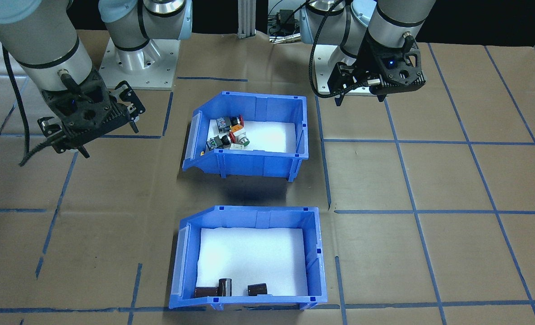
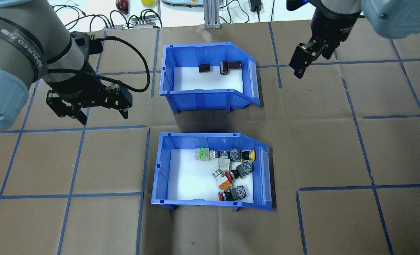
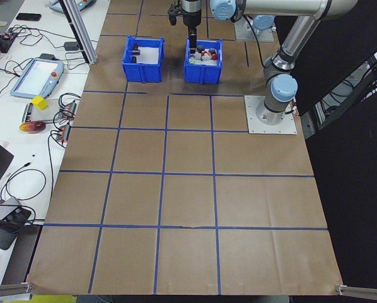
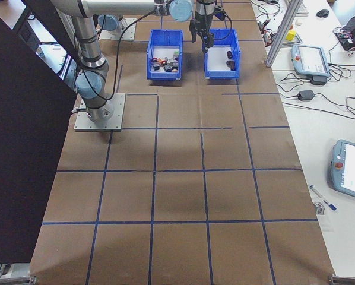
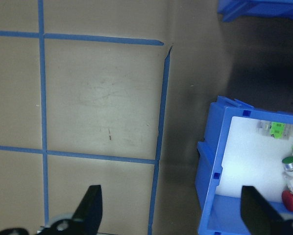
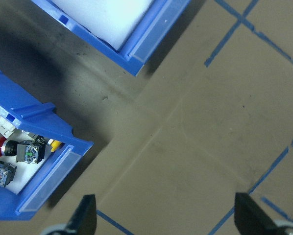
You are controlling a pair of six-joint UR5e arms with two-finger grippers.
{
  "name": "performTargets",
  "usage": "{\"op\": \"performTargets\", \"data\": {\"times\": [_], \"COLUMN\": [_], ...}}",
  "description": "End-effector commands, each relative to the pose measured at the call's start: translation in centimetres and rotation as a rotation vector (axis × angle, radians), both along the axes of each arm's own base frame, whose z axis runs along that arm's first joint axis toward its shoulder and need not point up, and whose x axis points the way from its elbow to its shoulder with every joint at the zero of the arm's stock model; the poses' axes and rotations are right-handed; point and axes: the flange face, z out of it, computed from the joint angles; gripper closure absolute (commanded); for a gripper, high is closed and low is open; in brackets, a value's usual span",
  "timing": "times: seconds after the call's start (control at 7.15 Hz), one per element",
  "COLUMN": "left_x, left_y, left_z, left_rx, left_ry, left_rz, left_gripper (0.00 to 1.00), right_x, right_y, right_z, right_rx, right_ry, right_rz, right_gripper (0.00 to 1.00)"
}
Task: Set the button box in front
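The button box (image 2: pixel 210 171) sat nearest the robot, ahead of the other bin (image 2: pixel 206 76), so both hands, left hand (image 2: pixel 102 115) and right hand (image 2: pixel 302 65), hung open and empty beside it.

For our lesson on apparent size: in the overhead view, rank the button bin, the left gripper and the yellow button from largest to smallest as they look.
1. Button bin
2. Left gripper, which sits nearer the camera, so it looks enlarged
3. Yellow button

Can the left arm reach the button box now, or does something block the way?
Probably yes. The left pincer hangs open above bare table beside the button box, on its closed end wall. Nothing lies between them. The other bin sits farther off and does not obstruct.
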Motion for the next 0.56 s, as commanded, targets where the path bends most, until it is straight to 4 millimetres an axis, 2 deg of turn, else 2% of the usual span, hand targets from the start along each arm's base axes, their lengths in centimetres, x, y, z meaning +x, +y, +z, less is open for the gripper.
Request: {"op": "performTargets", "data": {"times": [0.0,0.14,0.28,0.42], "left_x": [-1.9,-4.1,-7.7,-10.3], "left_y": [1.6,3.3,6.5,9.2], "left_z": [-2.7,-3.6,-3.8,-5.4], "left_rx": [0.043,0.071,0.065,0.086], "left_ry": [0.008,0.004,-0.030,-0.072], "left_rz": [0.337,0.485,0.673,0.780], "left_gripper": [0.01,0.01,0.01,0.01], "right_x": [6.3,9.2,11.3,13.7], "right_y": [-3.0,-3.4,-4.0,-4.5], "right_z": [-1.0,-1.5,-1.8,-2.5], "right_rx": [-0.002,-0.003,-0.008,-0.006], "right_ry": [0.002,0.000,-0.005,-0.006], "right_rz": [0.301,0.411,0.517,0.617], "right_gripper": [0.00,0.00,0.00,0.00]}}
